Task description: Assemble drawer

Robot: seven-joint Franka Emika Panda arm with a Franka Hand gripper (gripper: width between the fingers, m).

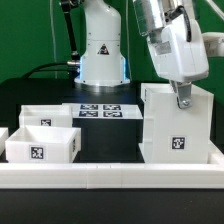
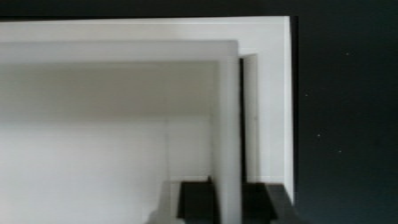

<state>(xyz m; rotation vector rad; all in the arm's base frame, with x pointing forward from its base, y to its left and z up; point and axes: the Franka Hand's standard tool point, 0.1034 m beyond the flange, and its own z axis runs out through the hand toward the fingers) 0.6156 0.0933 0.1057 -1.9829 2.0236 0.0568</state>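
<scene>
Drawer casing (image 1: 178,128) upright on the exterior view's right of the tabletop (image 1: 110,142), just behind the border wall (image 1: 110,176) and well apart from the front tray (image 1: 42,148) and rear tray (image 1: 45,115) on the left; looks like the casing-positioning step, no tray slotted in yet. Fingers (image 2: 196,205) closed narrow either side of the casing's thin top wall, apparently pinching it; next, probably opening the fingers to let go of the casing. Hard to tell: casing's open face, tray knobs, and true contact at the fingertips, cut off in the wrist view.
</scene>
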